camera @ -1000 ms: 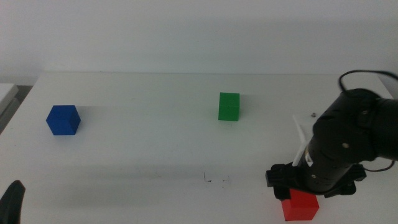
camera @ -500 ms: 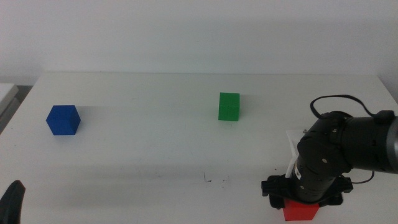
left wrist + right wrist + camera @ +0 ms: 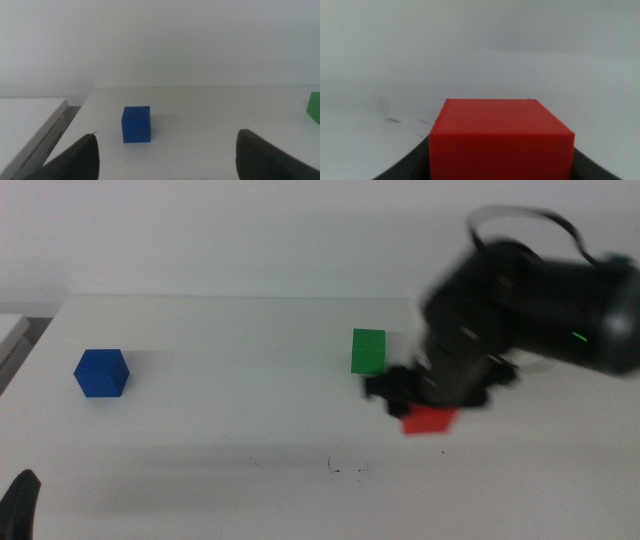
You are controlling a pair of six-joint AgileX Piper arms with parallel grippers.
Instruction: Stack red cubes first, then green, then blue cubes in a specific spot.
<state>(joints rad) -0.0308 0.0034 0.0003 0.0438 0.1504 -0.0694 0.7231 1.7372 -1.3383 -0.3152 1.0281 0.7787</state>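
My right gripper (image 3: 428,412) is shut on the red cube (image 3: 429,420) and holds it above the table, just right of and nearer than the green cube (image 3: 368,351). The arm is blurred in the middle view. In the right wrist view the red cube (image 3: 501,140) fills the space between the jaws. The blue cube (image 3: 102,373) sits on the white table at the far left; in the left wrist view the blue cube (image 3: 136,124) lies ahead of my left gripper (image 3: 167,155), which is open and waits at the table's near left corner.
A faint dark pencil mark (image 3: 345,470) sits on the white tabletop (image 3: 230,430) near the front centre. A white ledge (image 3: 10,330) borders the table's left edge. The green cube's edge (image 3: 314,107) shows in the left wrist view.
The right gripper has lifted the red cube from the near right of the table and carried it left and farther back, close to the green cube. The left arm has stayed still.
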